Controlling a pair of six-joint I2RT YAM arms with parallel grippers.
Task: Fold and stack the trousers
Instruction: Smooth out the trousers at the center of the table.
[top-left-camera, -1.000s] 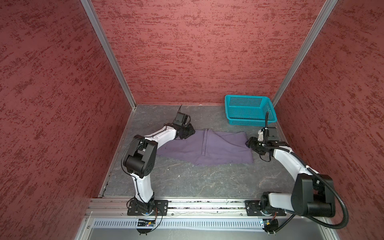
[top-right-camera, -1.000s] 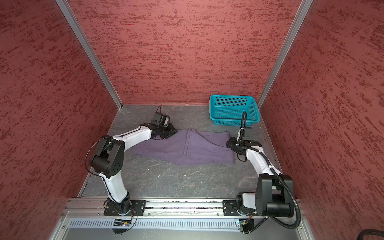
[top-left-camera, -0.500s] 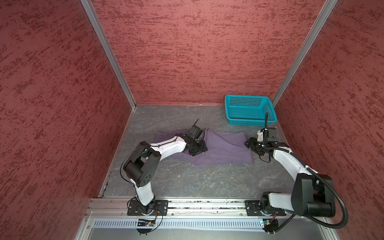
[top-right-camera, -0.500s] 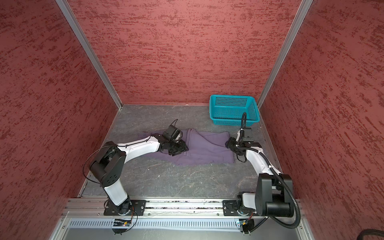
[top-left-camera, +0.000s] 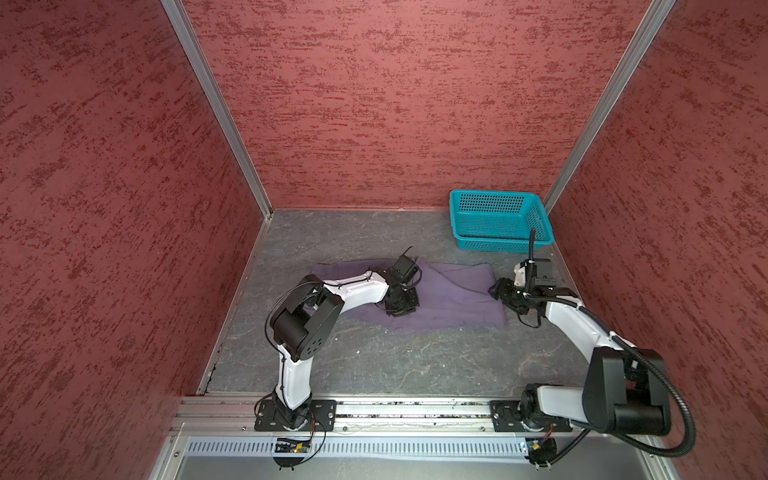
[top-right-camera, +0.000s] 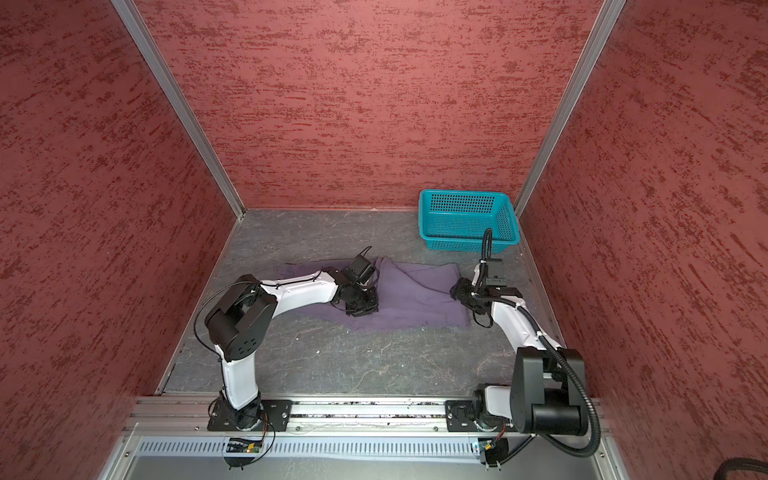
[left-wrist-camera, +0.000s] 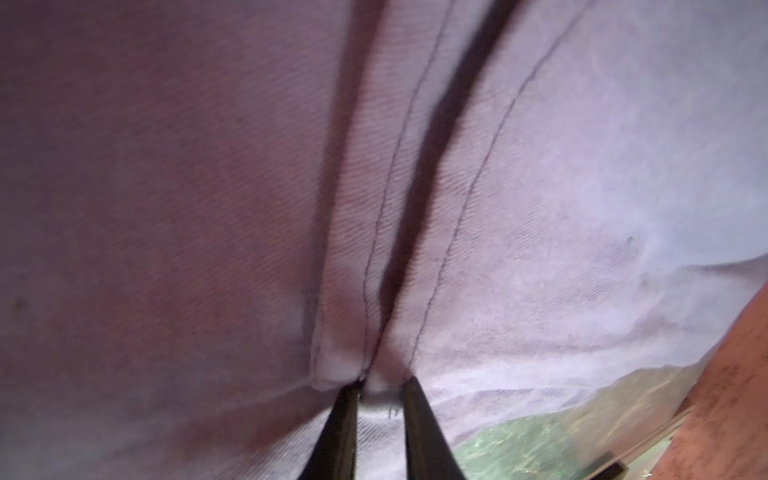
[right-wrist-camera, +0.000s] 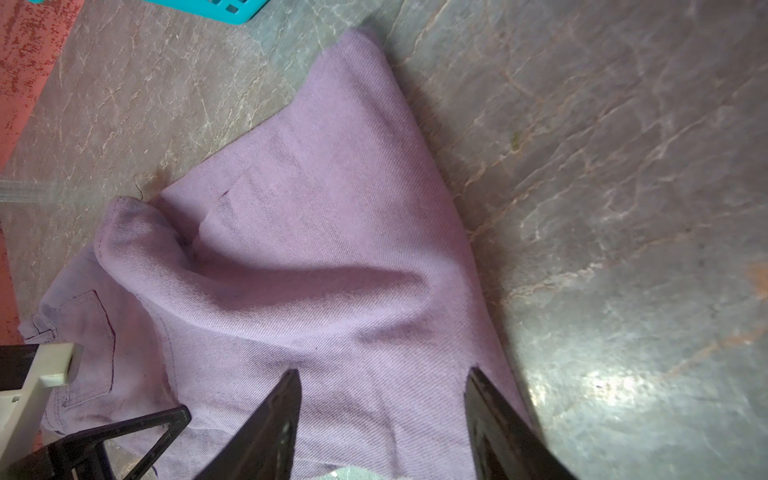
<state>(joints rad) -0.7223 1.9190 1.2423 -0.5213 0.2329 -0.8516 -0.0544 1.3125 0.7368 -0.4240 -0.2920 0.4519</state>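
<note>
Where the grey floor (top-left-camera: 374, 361) fills mid-frame in a top view, the purple trousers (top-left-camera: 453, 299) lie spread at its centre, below-left of the teal basket (top-left-camera: 503, 246). At a seam the left gripper (left-wrist-camera: 380, 384) pinches the cloth; the right gripper (right-wrist-camera: 384, 372) stands open over their edge.

We saw the trousers (top-right-camera: 419, 299) lying spread and creased across the floor (top-right-camera: 353, 365), with the left gripper (top-right-camera: 362, 308) down on their middle and the right gripper (top-right-camera: 458, 291) at their end nearest the basket (top-right-camera: 465, 244). The basket stood apart from the cloth in the far right corner, and the left gripper's jaws stood nearly closed on a seam, the right gripper's part open.
</note>
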